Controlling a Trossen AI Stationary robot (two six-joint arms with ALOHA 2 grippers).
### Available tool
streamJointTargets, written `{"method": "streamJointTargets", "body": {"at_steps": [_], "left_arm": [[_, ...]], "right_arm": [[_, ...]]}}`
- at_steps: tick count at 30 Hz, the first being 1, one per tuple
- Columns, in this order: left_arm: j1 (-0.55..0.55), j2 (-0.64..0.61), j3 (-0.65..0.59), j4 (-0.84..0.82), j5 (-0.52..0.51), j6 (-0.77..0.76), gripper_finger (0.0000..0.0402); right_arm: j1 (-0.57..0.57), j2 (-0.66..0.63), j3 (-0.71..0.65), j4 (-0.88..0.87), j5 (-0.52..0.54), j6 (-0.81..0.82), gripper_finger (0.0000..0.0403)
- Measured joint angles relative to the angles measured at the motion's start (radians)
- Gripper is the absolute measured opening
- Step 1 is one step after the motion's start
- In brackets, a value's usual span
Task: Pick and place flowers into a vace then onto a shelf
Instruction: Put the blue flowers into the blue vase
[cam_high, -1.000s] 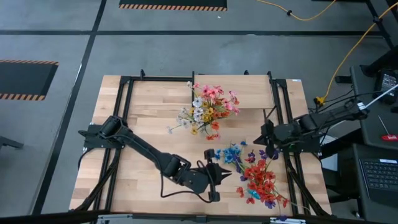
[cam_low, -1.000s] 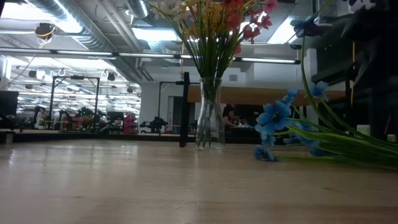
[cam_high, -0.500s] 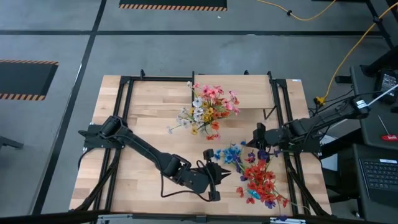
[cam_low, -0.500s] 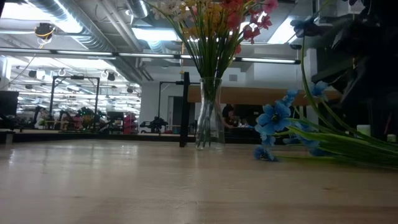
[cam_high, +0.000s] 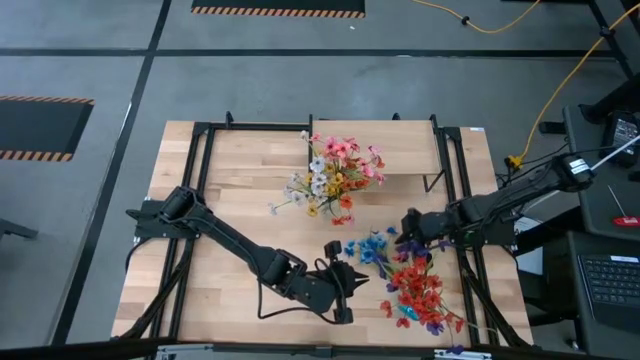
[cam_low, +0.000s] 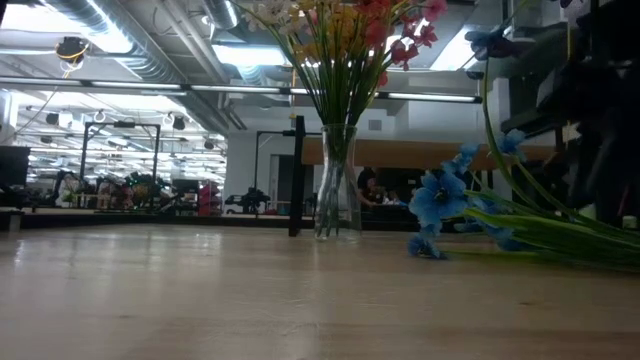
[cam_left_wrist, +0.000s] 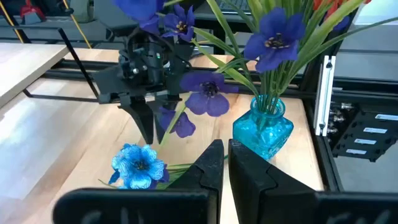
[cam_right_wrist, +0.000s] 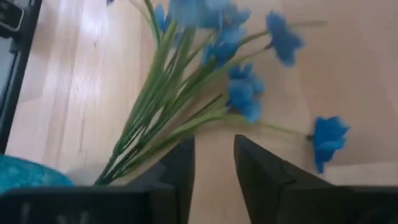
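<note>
A loose spray of blue flowers (cam_high: 372, 248) lies flat on the tabletop, also seen in the low view (cam_low: 435, 197). My right gripper (cam_high: 408, 228) hangs open just over its green stems (cam_right_wrist: 149, 124), fingers pointing down (cam_left_wrist: 152, 127). My left gripper (cam_high: 362, 281) waits shut near the table's near edge, beside the blue blooms (cam_left_wrist: 140, 167). A clear glass vase (cam_low: 337, 180) holding mixed pink, white, yellow and orange flowers (cam_high: 335, 178) stands upright on the table by the shelf (cam_high: 400, 140).
A small blue glass vase (cam_left_wrist: 264, 127) with purple and red flowers (cam_high: 420, 288) stands near the table's near right corner, close to the blue spray. Black frame rails (cam_high: 462, 200) run along both sides of the table. Bare wood (cam_high: 240, 180) lies on the left.
My right gripper has moved toward the table's left and down, from beside the right rail to over the blue spray's stems. My left arm has kept still.
</note>
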Motion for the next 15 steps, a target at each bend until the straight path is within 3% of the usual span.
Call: {"method": "streamJointTargets", "body": {"at_steps": [9, 15], "left_arm": [[0.0, 0.0, 0.0, 0.0, 0.0, 0.0, 0.0018], [0.0, 0.0, 0.0, -0.001, 0.0, -0.028, 0.0018]], "right_arm": [[0.0, 0.073, -0.001, 0.131, -0.152, 0.05, 0.018], [0.0, 0.117, -0.001, 0.161, -0.121, 0.056, 0.0201]]}}
